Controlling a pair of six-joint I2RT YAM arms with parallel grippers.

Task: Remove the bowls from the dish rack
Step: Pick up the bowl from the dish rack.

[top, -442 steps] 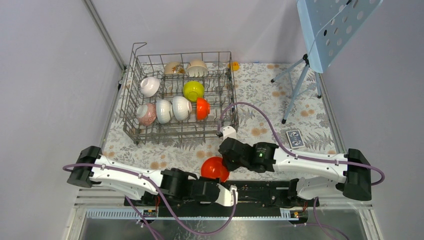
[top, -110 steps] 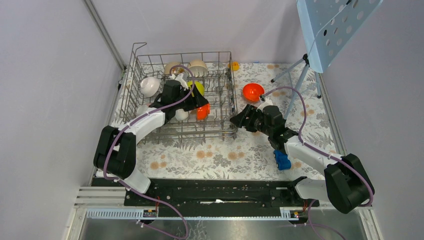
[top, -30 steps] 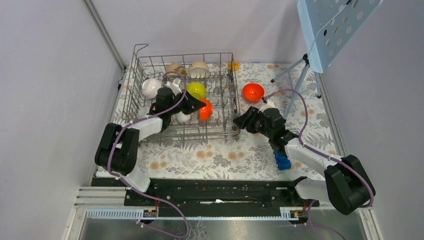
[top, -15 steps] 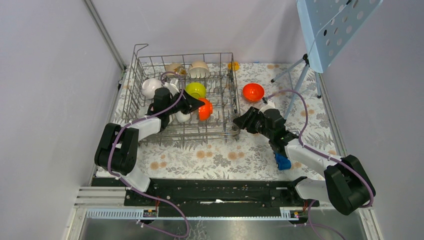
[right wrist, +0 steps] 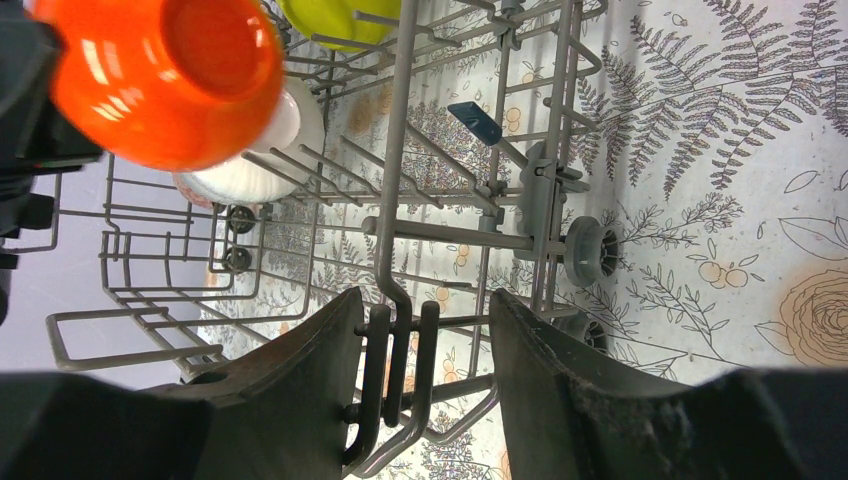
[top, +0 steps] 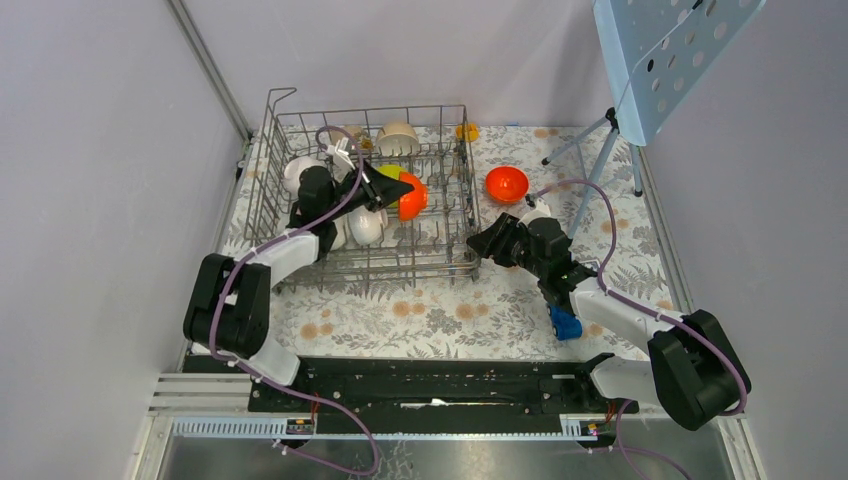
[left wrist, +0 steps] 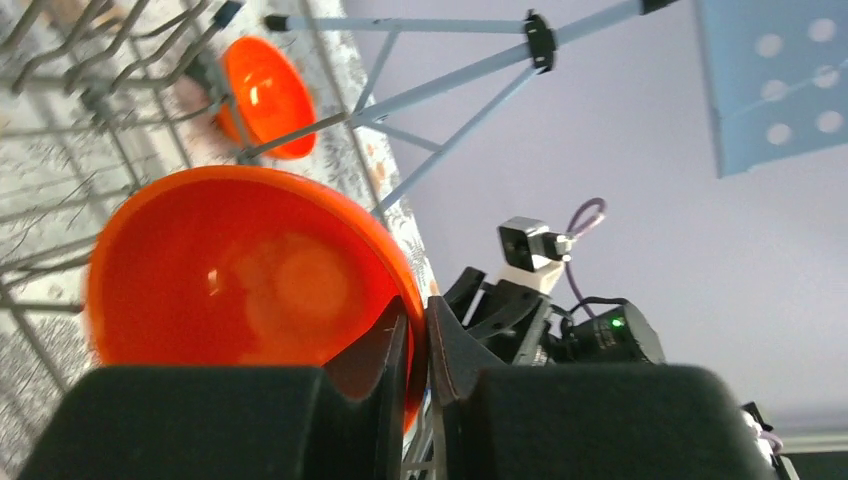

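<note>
The orange bowl [top: 410, 195] hangs tilted over the middle of the rack [right wrist: 392, 180], above the tines. The left gripper [left wrist: 417, 320] pinches its rim, one finger inside and one outside. White bowls [top: 365, 225] and a green bowl [right wrist: 335, 15] stand in the rack below it. A second orange bowl [top: 507, 184] sits on the table [top: 450, 310], right of the rack. The right gripper [right wrist: 425, 300] is spread, with the rack's side wires between its fingers; I cannot tell if they touch.

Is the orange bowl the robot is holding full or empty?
Empty. The orange bowl, pinched at its rim by the left gripper, shows only a bare, shiny inside.
</note>
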